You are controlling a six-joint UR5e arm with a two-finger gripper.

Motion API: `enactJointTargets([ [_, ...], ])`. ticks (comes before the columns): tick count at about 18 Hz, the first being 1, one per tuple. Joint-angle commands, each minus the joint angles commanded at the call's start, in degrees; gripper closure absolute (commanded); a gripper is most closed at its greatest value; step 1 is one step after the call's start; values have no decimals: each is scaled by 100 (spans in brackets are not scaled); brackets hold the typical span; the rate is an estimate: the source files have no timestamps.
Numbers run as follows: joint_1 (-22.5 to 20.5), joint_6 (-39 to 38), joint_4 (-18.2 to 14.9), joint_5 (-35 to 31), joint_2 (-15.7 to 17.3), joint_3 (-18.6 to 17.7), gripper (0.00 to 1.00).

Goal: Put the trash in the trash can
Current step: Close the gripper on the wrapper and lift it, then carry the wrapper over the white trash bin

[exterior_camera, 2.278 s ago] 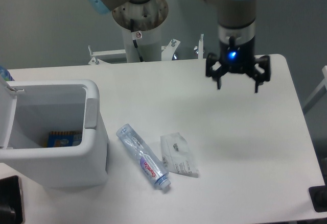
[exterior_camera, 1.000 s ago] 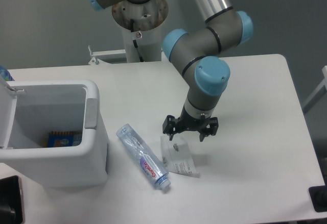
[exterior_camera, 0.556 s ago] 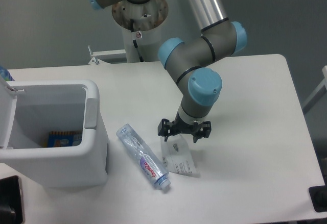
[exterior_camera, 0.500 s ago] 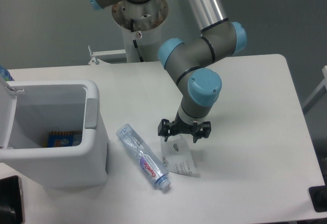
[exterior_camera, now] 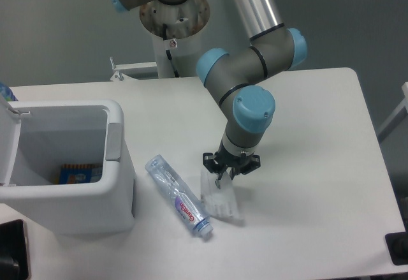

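White table (exterior_camera: 306, 184) carries all: our gripper (exterior_camera: 228, 167), jaws nearly shut, pinches the top edge of the wrapper (exterior_camera: 220, 198); the bottle (exterior_camera: 178, 196) lies just beside, near the trash can (exterior_camera: 95, 184). Thin film may slip out w/ lifting, we think, or drag the bottle.

crushed bottle (exterior_camera: 178, 196) beside possibly pinched wrapper (exterior_camera: 222, 198), near open bin (exterior_camera: 113, 171).

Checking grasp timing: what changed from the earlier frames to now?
The hand came from the table's far right edge down to the wrapper, then narrowed its fingers from spread to nearly shut on the wrapper's upper end. The wrapper now looks bunched up and no longer flat. The bottle, the trash can and the blue packet inside it stayed put.
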State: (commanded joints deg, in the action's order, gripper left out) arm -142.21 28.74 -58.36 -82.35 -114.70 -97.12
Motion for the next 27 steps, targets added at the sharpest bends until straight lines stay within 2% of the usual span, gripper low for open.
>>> enactJointTargets([
  [1,-9,9,0,0,26,17,97],
  [3,-61,52,0,9,114,61,98],
  [7,-351,62,17,44,570,88,97],
  [9,-448,27,35,70,799,263,97],
  [11,-448,0,35,79,835,561,97],
  [14,-448,-429,44,149,835,1009,97],
  [17,-509,-825,53,578,826,1440,97],
  [21,-641,-1256,70,1299,853,1801,97],
  [23,-624,-1484,70,1686,949,1837,97],
  [24,-615,-1590,70,1853,1150,1802,97],
  [27,-528,-1836,70,2083,1370,1775,97],
])
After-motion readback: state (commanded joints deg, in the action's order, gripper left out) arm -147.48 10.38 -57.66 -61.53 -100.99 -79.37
